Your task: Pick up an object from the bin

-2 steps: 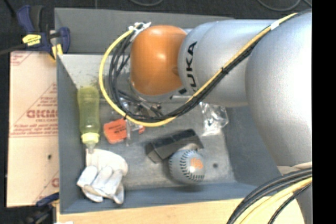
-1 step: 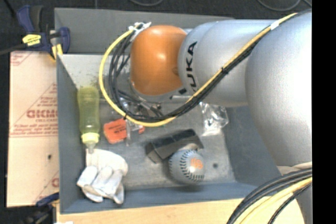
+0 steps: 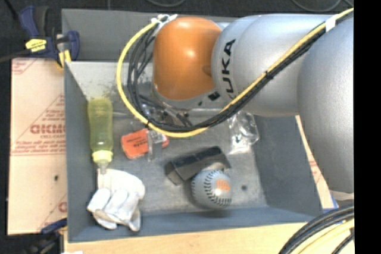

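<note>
I am looking down on the gripper, which is hanging low in the bin under the arm's orange cover. I cannot tell whether it is released or clenched. A small flat orange packet is lying just beside it, on the view's left. To the left of the packet a yellow-green bottle is lying. Nearer the camera from the gripper, a black block and a grey-and-orange ball are sitting, with a white glove well apart from them.
</note>
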Controlling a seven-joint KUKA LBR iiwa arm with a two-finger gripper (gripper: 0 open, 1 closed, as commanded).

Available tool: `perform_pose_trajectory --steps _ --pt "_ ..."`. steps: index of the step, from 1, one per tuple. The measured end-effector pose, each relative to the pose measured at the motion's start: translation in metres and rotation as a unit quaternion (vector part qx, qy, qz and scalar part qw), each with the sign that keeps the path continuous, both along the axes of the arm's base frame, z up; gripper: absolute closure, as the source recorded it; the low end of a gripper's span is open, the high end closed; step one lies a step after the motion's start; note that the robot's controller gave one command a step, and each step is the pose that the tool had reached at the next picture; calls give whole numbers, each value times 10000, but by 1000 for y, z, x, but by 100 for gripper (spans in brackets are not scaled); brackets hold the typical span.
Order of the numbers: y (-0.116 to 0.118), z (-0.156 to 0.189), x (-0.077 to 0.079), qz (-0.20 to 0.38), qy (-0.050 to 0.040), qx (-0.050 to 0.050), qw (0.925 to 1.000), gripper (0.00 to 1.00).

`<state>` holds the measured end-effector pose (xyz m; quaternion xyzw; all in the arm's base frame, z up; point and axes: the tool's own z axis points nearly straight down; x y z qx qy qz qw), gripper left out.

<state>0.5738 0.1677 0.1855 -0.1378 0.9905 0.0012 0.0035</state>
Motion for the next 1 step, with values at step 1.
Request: perform_pose_trajectory --steps 1 --pt "-3 -2 11 -89 -143 43 9998 100"
